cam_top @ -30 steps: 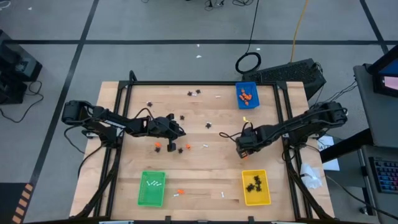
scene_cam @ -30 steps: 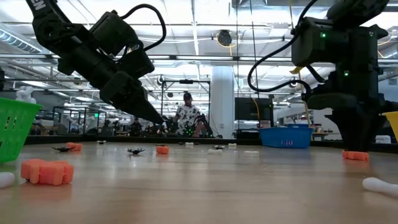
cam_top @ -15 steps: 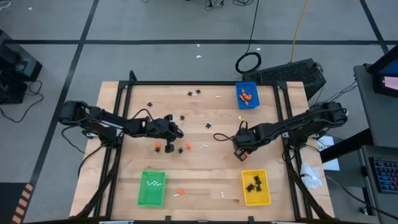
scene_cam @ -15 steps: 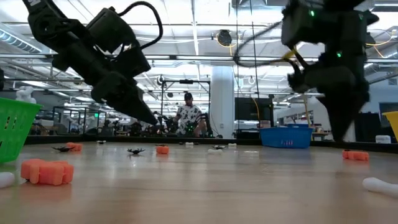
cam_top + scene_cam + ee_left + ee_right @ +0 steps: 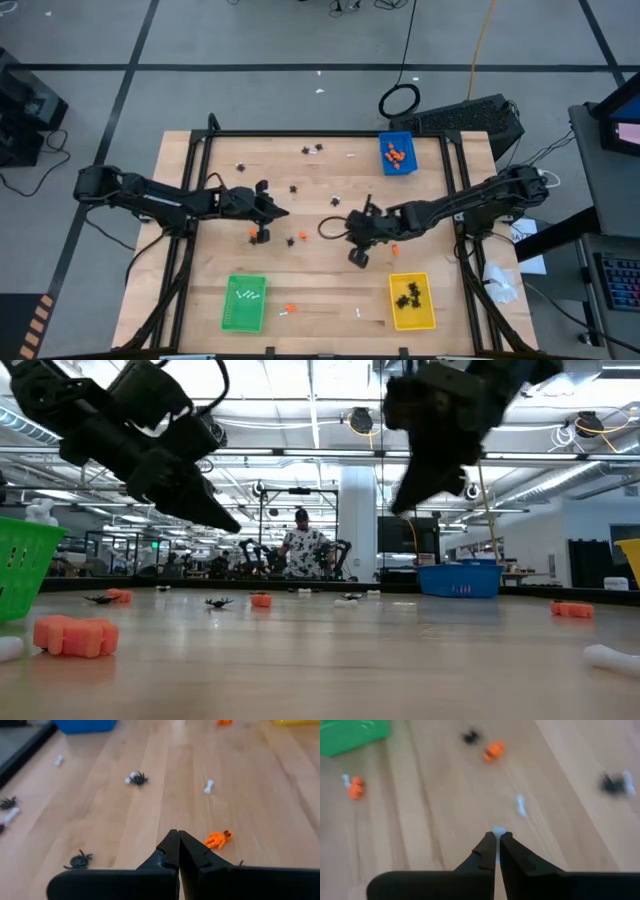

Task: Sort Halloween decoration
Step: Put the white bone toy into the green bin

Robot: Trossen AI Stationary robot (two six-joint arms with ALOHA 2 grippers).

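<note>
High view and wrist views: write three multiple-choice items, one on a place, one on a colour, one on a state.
1. The blue tray lies on: A the left arm's side; B the right arm's side; C the table's middle.
2. The yellow tray holds trinkets that are: A white; B orange; C black.
3. The right end effector is: A wide open; B shut on a white bit; C out of view.
Key: B, it sits at the table's right; C, black spiders lie inside; B, its fingers meet, the bit at their tips.
</note>
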